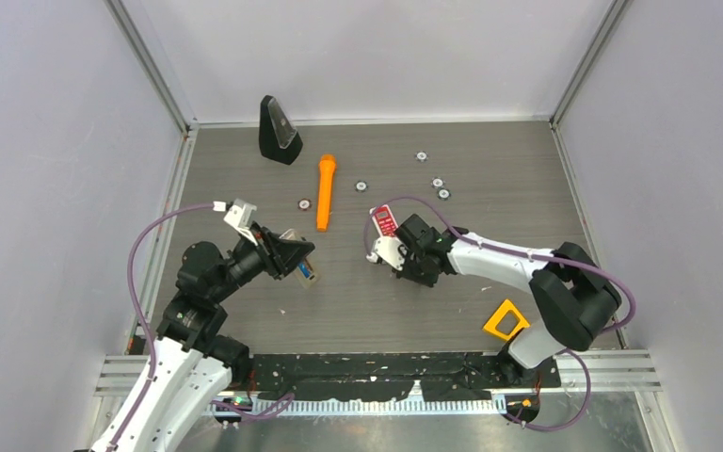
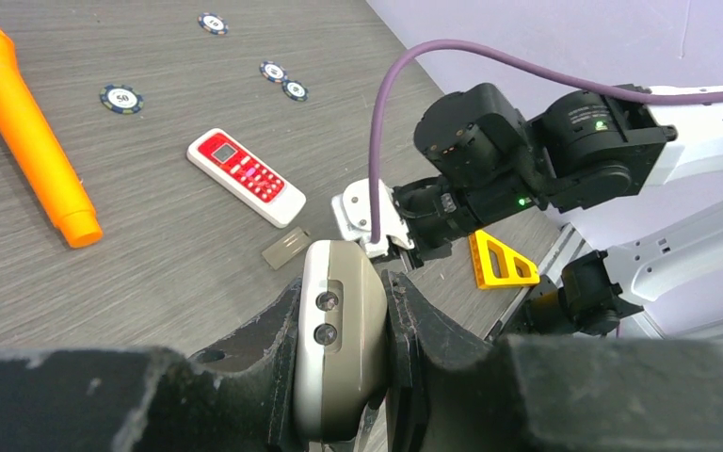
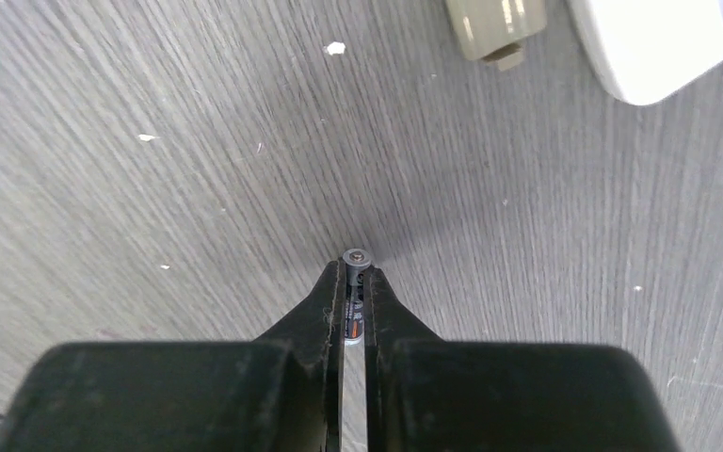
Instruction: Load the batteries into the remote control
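Gripping a grey remote in the left hand; pinching a dark, silver-tipped battery in the right hand over the worktop.

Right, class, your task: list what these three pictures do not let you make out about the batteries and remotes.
1. Battery: right wrist view shows only its tip; the right hand covers the rest.
2. Grey remote: left wrist view; the left hand hides its sides, so whether batteries are inside cannot be told.
3. Red remote: cut off by the right wrist view's edge.
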Controlling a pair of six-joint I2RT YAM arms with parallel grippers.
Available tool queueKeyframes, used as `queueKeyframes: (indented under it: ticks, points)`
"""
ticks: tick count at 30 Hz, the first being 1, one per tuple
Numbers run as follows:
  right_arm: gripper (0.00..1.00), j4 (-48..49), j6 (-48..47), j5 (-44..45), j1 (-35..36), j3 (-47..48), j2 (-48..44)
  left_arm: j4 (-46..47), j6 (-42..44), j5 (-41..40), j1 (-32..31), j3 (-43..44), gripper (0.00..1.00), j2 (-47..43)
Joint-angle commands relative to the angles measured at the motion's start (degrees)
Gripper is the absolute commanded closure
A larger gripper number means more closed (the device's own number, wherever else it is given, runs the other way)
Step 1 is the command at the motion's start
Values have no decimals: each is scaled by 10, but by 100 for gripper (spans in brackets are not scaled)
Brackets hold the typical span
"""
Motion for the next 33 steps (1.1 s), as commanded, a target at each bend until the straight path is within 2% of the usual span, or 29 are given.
queueKeyframes:
  ticks: [1,8,11,13,18,23,33]
  points:
    - [95,2,105,-4,0,49,-89,18,-2,-6,4,13,100,-8]
    - [95,22,316,-18,38,122,-215,121,-128,55,4,-22,100,37]
    - [95,43,449,7,65,159,-246,186,-195,75,4,-41,100,63]
    - [95,66,499,9,87,172,-260,223,-228,87,4,-45,100,85]
    - [95,172,537,59,159,159,-292,261,-283,92,3,-44,100,115]
    - [95,200,546,94,213,158,-268,260,-308,86,3,-40,100,126]
    - [95,191,556,141,263,215,-182,140,-313,62,3,-4,100,109]
